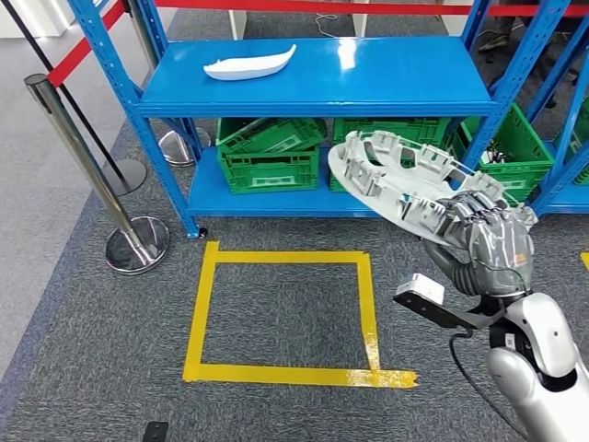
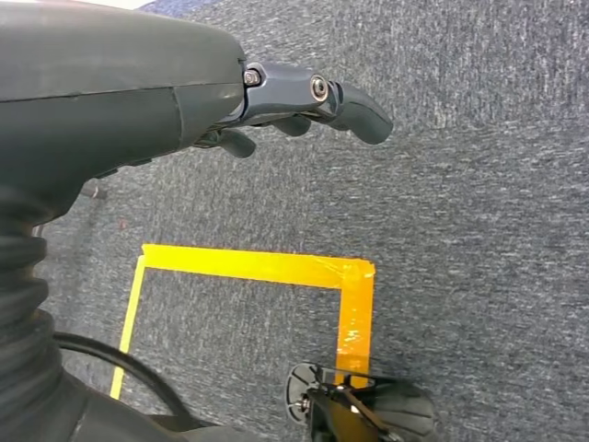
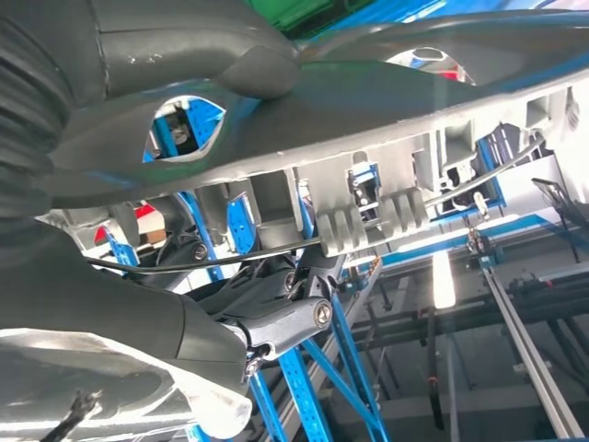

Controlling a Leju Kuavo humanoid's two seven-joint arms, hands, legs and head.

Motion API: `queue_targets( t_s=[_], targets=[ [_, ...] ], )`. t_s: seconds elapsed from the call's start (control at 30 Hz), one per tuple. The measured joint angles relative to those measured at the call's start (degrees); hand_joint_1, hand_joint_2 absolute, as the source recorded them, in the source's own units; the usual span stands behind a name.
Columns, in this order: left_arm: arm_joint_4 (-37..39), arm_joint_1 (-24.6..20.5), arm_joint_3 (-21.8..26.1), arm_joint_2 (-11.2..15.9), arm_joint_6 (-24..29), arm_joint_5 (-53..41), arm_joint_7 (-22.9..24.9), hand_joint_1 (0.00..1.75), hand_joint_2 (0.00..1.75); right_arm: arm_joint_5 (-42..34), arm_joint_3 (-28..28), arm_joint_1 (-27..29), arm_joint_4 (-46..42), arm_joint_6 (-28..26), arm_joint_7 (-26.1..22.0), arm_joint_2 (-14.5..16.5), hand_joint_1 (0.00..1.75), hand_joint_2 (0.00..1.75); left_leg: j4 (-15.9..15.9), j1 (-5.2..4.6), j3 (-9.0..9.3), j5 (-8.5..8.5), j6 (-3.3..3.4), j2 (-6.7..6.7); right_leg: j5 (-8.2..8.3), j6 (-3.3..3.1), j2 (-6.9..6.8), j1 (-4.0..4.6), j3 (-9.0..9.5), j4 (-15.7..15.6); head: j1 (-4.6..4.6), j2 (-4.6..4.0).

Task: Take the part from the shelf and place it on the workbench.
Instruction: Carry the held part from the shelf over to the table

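Grey carpet [image 1: 83, 368] is spreading out in front of a blue shelf [image 1: 389, 78], with a yellow tape rectangle [image 1: 278, 373] marking open floor well left of the right hand. The left hand [image 2: 306, 101] is hanging above the carpet, its fingers lying loosely apart and holding nothing. A white curved piece [image 1: 248, 64] is lying on the shelf top, far up-left of the right hand. The right hand [image 1: 490, 235] is gripping the grey part [image 1: 389, 170] by its near edge, probably thumb underneath; the part is sticking out leftward, clear of the shelf's front edge, above green crates [image 1: 271, 157].
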Motion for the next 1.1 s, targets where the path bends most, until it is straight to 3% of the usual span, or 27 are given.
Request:
queue_targets(
  t_s=[0.07,0.13,0.2,0.27,0.33,0.37,0.4,0.43,0.5,0.57,0.7,0.77,0.83,0.87,0.9,0.93,1.03,1.1],
  targets=[
    [0.0,0.0,0.0,0.0,0.0,-0.1,-0.1,0.00,1.75,-0.6,-0.2,0.2,-0.4,0.1,0.0,-0.2,1.75,1.75,-5.2,-0.37,2.90,0.71,0.70,-0.08,0.50,0.45,-0.09,-0.05,-0.29,0.0,0.03,0.00],
    [0.0,0.1,0.0,0.0,-0.1,-0.1,-0.1,0.00,1.75,-1.0,-0.3,0.4,-0.6,0.2,-0.1,-0.2,1.75,1.75,-6.3,-0.61,3.03,0.87,0.87,-0.08,1.06,1.15,-0.12,-0.24,-0.49,-0.2,0.01,0.00],
    [0.0,0.1,0.0,0.0,-0.2,-0.1,0.0,0.00,1.75,-1.5,-0.4,0.5,-0.8,0.4,-0.2,-0.4,1.75,1.75,-7.2,-0.39,3.01,1.71,1.23,0.07,0.42,1.68,-0.05,-0.29,-1.23,0.5,0.09,0.00],
    [0.0,0.0,0.0,-0.1,-0.2,-0.2,0.0,0.00,1.75,-1.8,-0.4,0.7,-1.1,0.7,-0.2,-0.6,1.75,1.75,-7.9,-0.05,2.82,2.52,1.63,0.21,-2.63,2.12,0.02,-0.31,-3.44,5.0,0.32,0.00],
    [0.0,0.1,0.0,-0.2,-0.3,-0.2,0.0,0.00,1.75,-2.1,-0.5,0.8,-1.1,1.0,-0.3,-0.7,1.75,1.75,-7.8,-0.02,2.27,2.88,1.79,0.24,-6.12,2.61,0.03,-0.44,-6.45,12.4,0.48,0.00],
    [0.0,0.2,0.0,-0.2,-0.4,-0.2,0.0,0.00,1.75,-2.3,-0.5,0.9,-1.1,1.2,-0.3,-0.7,1.75,1.75,-7.7,0.01,2.02,2.99,1.75,0.25,-6.79,2.86,0.02,-0.55,-7.30,14.8,0.51,0.00],
    [0.0,0.2,0.1,-0.2,-0.4,-0.2,0.0,0.00,1.75,-2.4,-0.5,0.9,-1.1,1.3,-0.4,-0.8,1.75,1.75,-7.5,0.08,1.79,3.04,1.68,0.27,-6.28,3.09,0.00,-0.70,-6.99,14.9,0.50,0.00],
    [0.0,0.2,0.1,-0.2,-0.4,-0.2,0.0,0.00,1.75,-2.4,-0.6,0.9,-1.2,1.4,-0.5,-0.8,1.75,1.75,-7.2,0.18,1.62,3.02,1.57,0.27,-4.90,3.31,-0.03,-0.88,-5.63,12.9,0.51,0.00],
    [0.0,0.1,0.1,-0.2,-0.5,-0.3,0.0,0.00,1.75,-2.3,-0.7,0.9,-1.4,1.6,-0.5,-1.0,1.75,1.75,-6.4,0.27,1.21,2.74,1.05,0.21,-1.98,3.74,-0.12,-1.22,-1.29,5.4,0.58,0.00],
    [0.0,0.1,0.2,-0.1,-0.5,-0.3,0.0,0.00,1.75,-2.3,-0.8,0.8,-1.6,1.6,-0.6,-1.1,1.75,1.75,-5.3,0.07,0.38,2.55,0.39,0.14,-1.37,3.34,0.00,-1.30,1.03,1.0,0.70,0.00],
    [0.0,0.1,0.4,0.0,-0.5,-0.3,0.0,0.00,1.75,-1.7,-1.0,0.5,-1.9,1.7,-0.7,-1.1,1.75,1.75,-4.3,0.06,-0.76,2.16,-0.68,0.04,-1.22,1.64,0.04,-1.24,0.60,0.9,0.57,0.00],
    [0.0,0.0,0.6,0.0,-0.6,-0.4,0.1,0.00,1.75,-1.2,-1.1,0.3,-1.9,1.7,-0.8,-1.2,1.75,1.75,0.0,0.27,-2.50,-0.74,-1.26,-0.03,-0.97,1.01,-0.25,-1.31,0.50,0.7,0.45,0.00],
    [0.0,0.0,0.7,0.0,-0.6,-0.5,0.1,0.00,1.75,-0.6,-1.0,0.3,-1.9,1.8,-0.9,-1.2,1.75,1.75,7.6,0.41,-5.57,-4.44,-1.64,-0.03,-0.88,0.67,-0.56,-1.20,0.32,0.7,0.37,0.00],
    [0.0,0.1,0.7,0.0,-0.6,-0.6,0.1,0.00,1.75,-0.3,-0.9,0.2,-1.9,1.9,-0.9,-1.1,1.75,1.75,10.5,0.45,-6.67,-5.34,-1.69,-0.03,-0.85,0.59,-0.70,-1.13,0.25,0.7,0.37,0.00],
    [0.0,0.1,0.8,0.0,-0.7,-0.6,0.2,0.00,1.75,-0.1,-0.8,0.2,-1.9,1.9,-1.0,-1.1,1.75,1.75,11.4,0.46,-6.92,-5.13,-1.62,-0.03,-0.82,0.54,-0.84,-1.07,0.21,0.7,0.37,0.00],
    [0.0,0.1,0.8,0.0,-0.7,-0.7,0.2,0.00,1.75,0.1,-0.6,0.1,-1.9,2.0,-1.0,-1.1,1.75,1.75,10.0,0.46,-6.13,-3.87,-1.45,-0.02,-0.79,0.53,-0.98,-1.01,0.22,0.7,0.37,0.00],
    [0.0,0.0,0.8,0.0,-0.7,-0.8,0.2,0.00,1.75,0.5,-0.1,-0.4,-1.8,2.0,-1.0,-1.1,1.75,1.75,-0.7,0.16,-0.90,1.23,-0.45,0.70,-0.67,0.72,-1.45,-0.81,0.26,0.8,0.38,0.00],
    [0.0,-0.1,0.9,0.0,-0.7,-0.9,0.3,0.00,1.75,0.9,0.1,-0.9,-1.8,2.2,-1.0,-1.1,1.75,1.75,-4.4,-0.19,0.44,1.83,0.02,1.15,-0.41,1.21,-1.84,-0.68,-0.10,0.8,0.43,0.00]
  ],
)
